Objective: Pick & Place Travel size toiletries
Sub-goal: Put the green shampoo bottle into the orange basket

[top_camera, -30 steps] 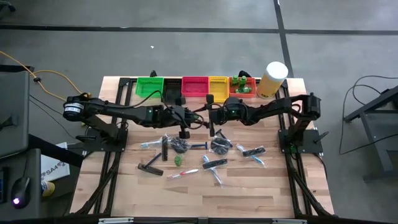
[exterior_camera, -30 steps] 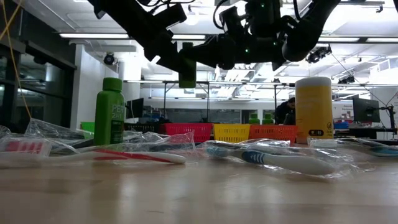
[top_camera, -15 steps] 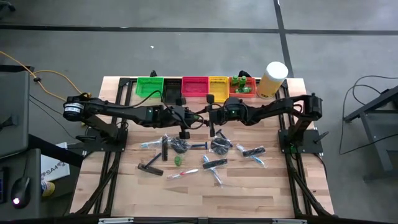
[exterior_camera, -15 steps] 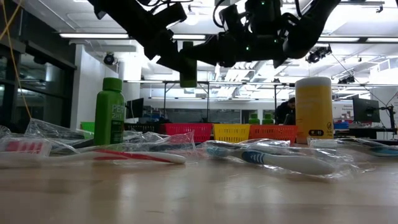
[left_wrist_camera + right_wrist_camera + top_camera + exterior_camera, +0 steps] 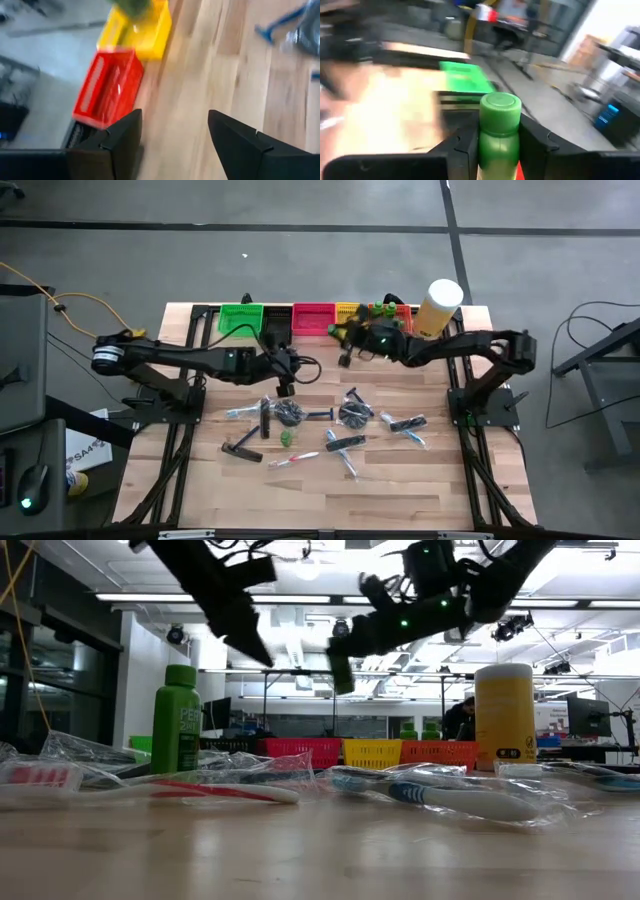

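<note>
The right hand (image 5: 347,350) has swung from mid-counter toward the back row of bins, carrying the small green plastic bottle with a green screw cap (image 5: 497,131) clamped between its fingers, near the yellow bin (image 5: 349,313). The left hand (image 5: 284,385) has drawn back left, its fingers (image 5: 125,135) spread and empty above the wooden counter (image 5: 400,490), seemingly just behind the scattered toiletries.

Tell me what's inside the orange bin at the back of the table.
The orange bin holds a few little green bottles. The right gripper, shut on another green bottle, reaches toward that end, and its arm covers part of the bin, so an exact count is not possible.
</note>
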Motion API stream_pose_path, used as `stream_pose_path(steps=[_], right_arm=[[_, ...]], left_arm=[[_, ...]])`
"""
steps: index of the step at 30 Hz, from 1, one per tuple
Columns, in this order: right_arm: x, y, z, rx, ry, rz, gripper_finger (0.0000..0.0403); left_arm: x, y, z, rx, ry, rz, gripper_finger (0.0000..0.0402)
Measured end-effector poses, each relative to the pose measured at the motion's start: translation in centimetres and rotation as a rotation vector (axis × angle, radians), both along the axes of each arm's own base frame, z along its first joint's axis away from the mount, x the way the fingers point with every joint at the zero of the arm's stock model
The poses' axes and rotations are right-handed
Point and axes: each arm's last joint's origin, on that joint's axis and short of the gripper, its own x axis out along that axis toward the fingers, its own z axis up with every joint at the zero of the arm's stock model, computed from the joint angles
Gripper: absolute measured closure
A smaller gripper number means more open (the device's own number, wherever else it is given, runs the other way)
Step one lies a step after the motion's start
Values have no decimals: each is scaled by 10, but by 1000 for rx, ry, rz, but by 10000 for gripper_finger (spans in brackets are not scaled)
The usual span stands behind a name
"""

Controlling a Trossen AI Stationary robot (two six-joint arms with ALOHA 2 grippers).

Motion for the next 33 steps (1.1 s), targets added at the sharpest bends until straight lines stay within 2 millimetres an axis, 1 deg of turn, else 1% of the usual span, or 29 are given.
stream_pose_path(steps=[2,4,6,9,11,16,19,22,27,33], right_arm=[[-12,-15,0,30,-34,-87,312],[-28,-30,-7,88,-45,-175,312],[-39,-42,-13,130,-61,-243,312],[-52,-52,-19,180,-104,-307,312],[-57,-54,-24,174,-101,-388,312],[-63,-56,-27,169,-120,-559,312],[-65,-56,-36,199,-129,-639,312],[-68,-56,-49,240,-124,-674,312],[-68,-61,-61,236,-117,-751,312],[-66,-67,-74,245,-132,-780,313]], left_arm=[[-6,0,-2,-21,9,22,185],[-12,0,-6,-33,6,34,193],[-18,0,-10,-35,-4,37,201],[-25,0,-14,-36,-30,46,212],[-28,0,-15,-36,-71,53,218],[-35,-1,-21,-45,-100,63,227],[-36,-1,-24,-58,-107,78,227],[-37,-1,-26,-62,-105,84,227],[-37,-1,-27,-65,-105,88,227],[-37,-1,-27,-65,-104,88,227]])
